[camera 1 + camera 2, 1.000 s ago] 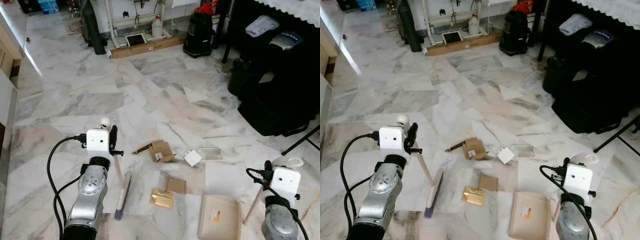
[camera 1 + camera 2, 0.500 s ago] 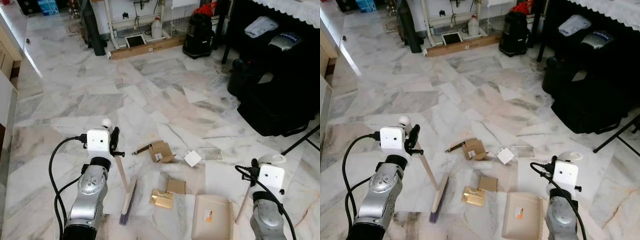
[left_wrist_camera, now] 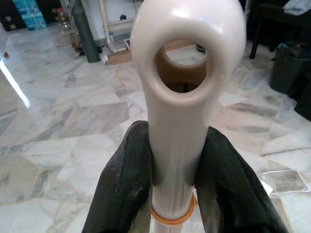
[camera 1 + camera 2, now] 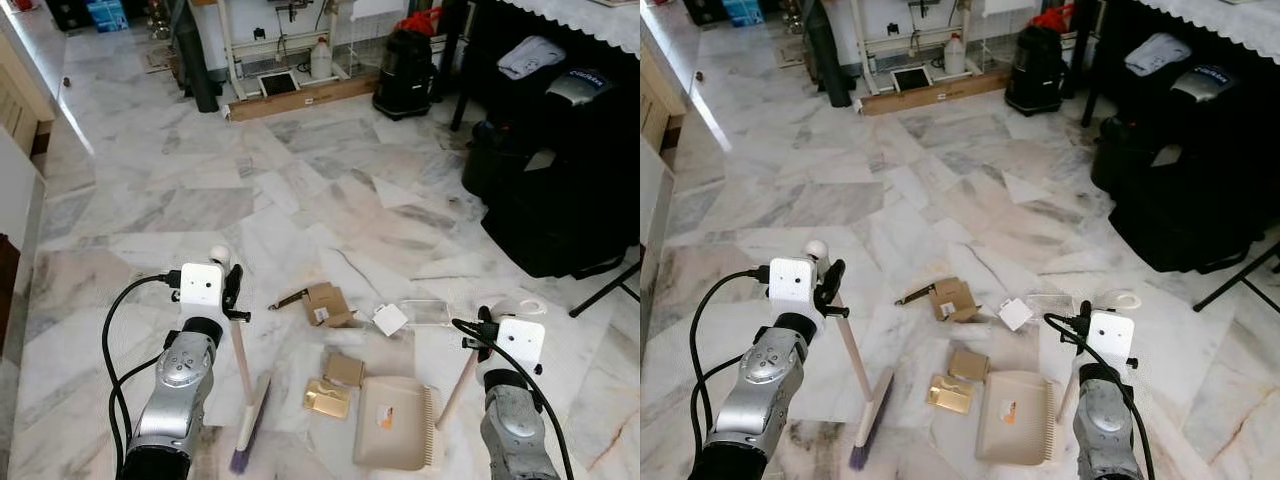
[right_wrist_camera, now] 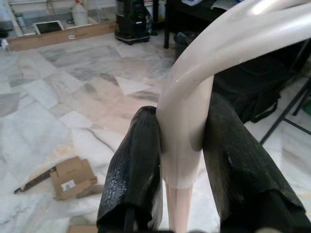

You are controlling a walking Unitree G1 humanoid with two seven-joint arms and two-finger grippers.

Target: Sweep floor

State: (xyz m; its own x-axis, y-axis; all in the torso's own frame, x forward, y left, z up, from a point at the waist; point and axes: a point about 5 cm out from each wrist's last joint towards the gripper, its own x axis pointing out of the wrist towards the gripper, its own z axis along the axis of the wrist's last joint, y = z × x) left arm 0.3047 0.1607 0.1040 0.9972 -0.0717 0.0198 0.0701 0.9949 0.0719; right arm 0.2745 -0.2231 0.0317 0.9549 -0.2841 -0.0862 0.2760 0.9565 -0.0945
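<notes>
While left gripper [image 3: 172, 179] pinches broom [image 4: 245, 400], right gripper [image 5: 182, 160] pinches dustpan [image 4: 392, 422] flat beside cardboard scraps [image 4: 328, 301], ready for catching, I judge.

Black vacuum cleaner [image 4: 404, 72], white jug [image 4: 321, 60]

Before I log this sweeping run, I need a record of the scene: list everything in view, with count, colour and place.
broom: one, cream handle, purple bristles, on the floor at the robot's left
dustpan: one, beige, on the floor at the right
cardboard scraps: three, brown and gold, between broom and dustpan
white card: one, beside the scraps
clear plastic piece: one, next to the card
vacuum cleaner: one, black, far side
black bags: several, right
left gripper: shut on broom handle
right gripper: shut on dustpan handle
</notes>
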